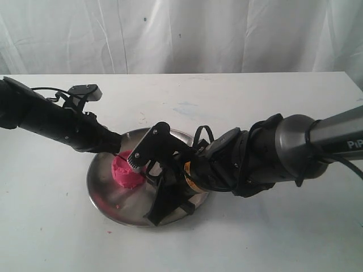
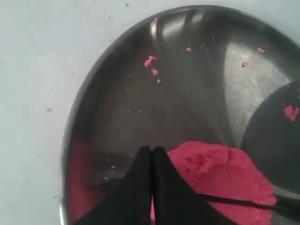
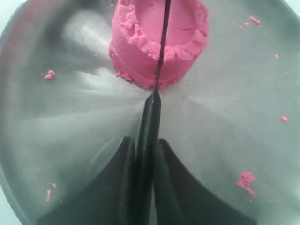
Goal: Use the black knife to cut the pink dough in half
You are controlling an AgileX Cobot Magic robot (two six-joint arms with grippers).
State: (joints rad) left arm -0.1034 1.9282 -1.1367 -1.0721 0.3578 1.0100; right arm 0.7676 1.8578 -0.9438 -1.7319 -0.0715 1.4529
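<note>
Exterior view, left side: the left arm point(image 1: 51, 119) reaches in low over the white worktop point(image 1: 272, 238) toward the steel plate point(image 1: 99, 187).
Left end effector point(image 2: 152, 154): the jaws are pressed nearly together, most likely with the knife's thin blade between them. The tips sit low over the plate, right at the edge of the pink dough point(image 1: 126, 173); whether they touch it cannot be told.
Steel plate: round and shiny, it lies on the worktop a little left of centre. Pink crumbs point(image 2: 151, 61) are scattered over it, and a few lie on the worktop beside its rim.
Pink dough: a stubby cylinder with a raised rim around its top. It stands upright on the left part of the plate and looks to be in one piece.
Black knife point(image 3: 150, 117): seen edge-on in the right wrist view, the thin blade runs across the top of the dough roughly through its middle. How deep it sits cannot be told.
Right end effector point(image 3: 143, 140): set narrow and clamped on the knife's handle, with one finger on each side. It sits over the plate just beside the dough.
Right arm point(image 1: 295, 147): comes in from the right edge, low over the worktop.
Backdrop: a white cloth point(image 1: 227, 34) hangs behind the worktop.
</note>
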